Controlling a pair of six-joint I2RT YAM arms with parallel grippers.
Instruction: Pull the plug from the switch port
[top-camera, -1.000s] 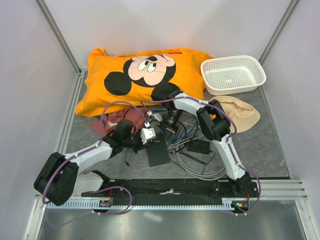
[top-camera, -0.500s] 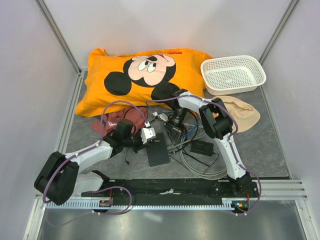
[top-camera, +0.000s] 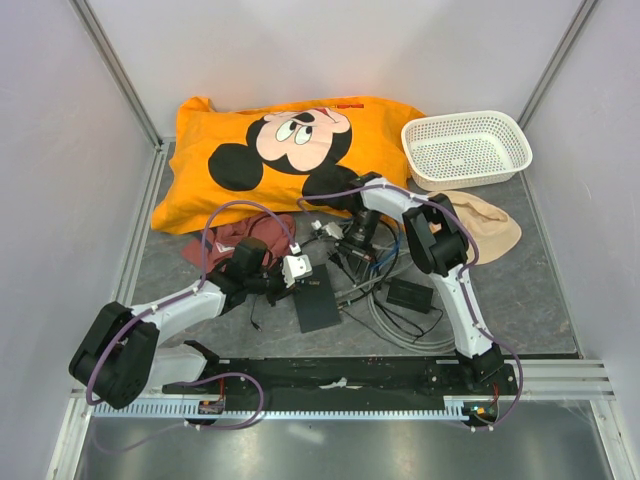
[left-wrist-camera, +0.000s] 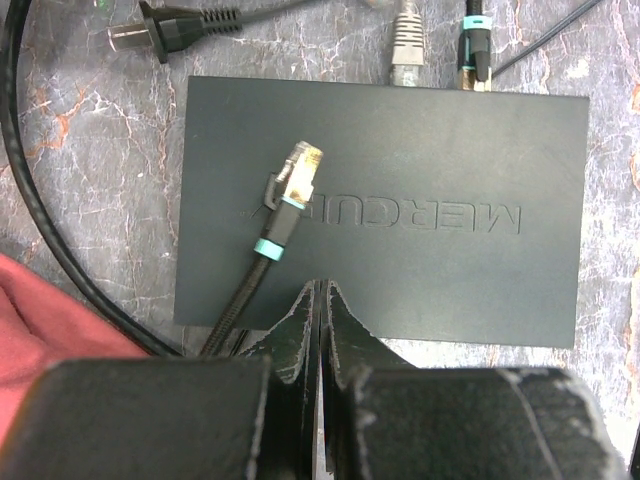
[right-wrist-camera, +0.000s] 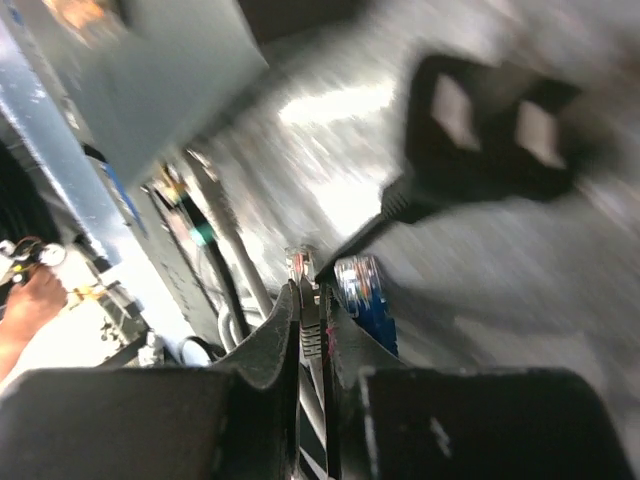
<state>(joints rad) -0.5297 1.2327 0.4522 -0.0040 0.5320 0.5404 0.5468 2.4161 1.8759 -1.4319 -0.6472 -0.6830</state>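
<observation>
The switch (top-camera: 318, 295) is a flat dark grey box; it fills the left wrist view (left-wrist-camera: 380, 210). A grey plug (left-wrist-camera: 407, 45) and a black plug with a teal band (left-wrist-camera: 473, 55) sit at its far edge, where the ports are. A loose black cable's clear plug (left-wrist-camera: 298, 172) lies on its top. My left gripper (left-wrist-camera: 320, 292) is shut and empty, over the switch's near edge. My right gripper (right-wrist-camera: 312, 300) is shut on a clear-tipped plug (right-wrist-camera: 303, 268) held free low over the table, away from the switch (right-wrist-camera: 150, 90). A blue plug (right-wrist-camera: 362, 292) lies beside it.
A black adapter brick (top-camera: 410, 295) and coiled grey cables (top-camera: 400, 335) lie right of the switch. A black mains plug (left-wrist-camera: 165, 30) lies at its far right. An orange pillow (top-camera: 290, 150), a white basket (top-camera: 466, 148), a red cloth (top-camera: 228, 240) and a beige cloth (top-camera: 490, 222) lie behind.
My right gripper has moved to the right, away from the switch, with the plug in it. The adapter brick and cables have shifted right. The left arm has hardly moved.
</observation>
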